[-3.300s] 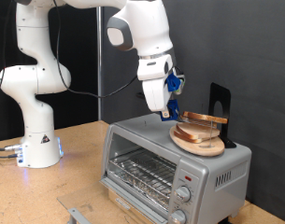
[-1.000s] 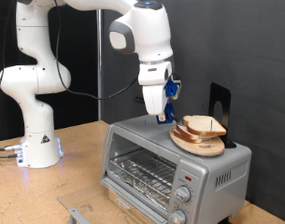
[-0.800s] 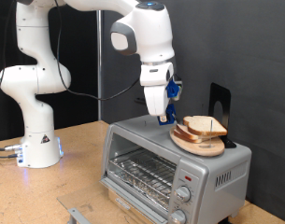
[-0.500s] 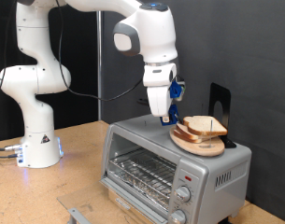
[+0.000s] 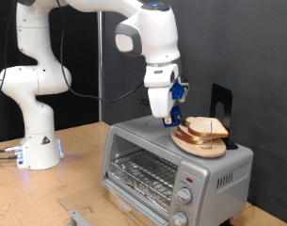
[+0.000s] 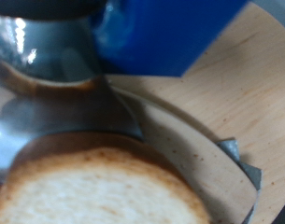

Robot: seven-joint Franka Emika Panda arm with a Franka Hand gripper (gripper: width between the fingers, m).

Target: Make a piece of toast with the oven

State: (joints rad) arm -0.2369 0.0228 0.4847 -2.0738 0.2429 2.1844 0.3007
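Note:
The oven [image 5: 171, 169] stands at the exterior view's lower right, with its wire rack [image 5: 143, 174] showing at the front. On its top lies a round wooden plate [image 5: 195, 144] with the slices of toast [image 5: 207, 126] resting on it. My gripper [image 5: 169, 119] points down just above the oven top, close beside the toast on the exterior view's left, with nothing seen between its fingers. In the wrist view the toast [image 6: 95, 191] fills the near field on the plate [image 6: 245, 84], with one blue finger [image 6: 49, 56] beside it.
A black upright stand [image 5: 220, 102] rises behind the plate on the oven top. The knobs [image 5: 183, 198] are on the oven's front right. The arm's white base [image 5: 38, 141] stands on the wooden table at the exterior view's left.
My gripper has shifted slightly to the exterior view's right, closer to the toast. The top slice of toast has tipped, and the plate has not moved.

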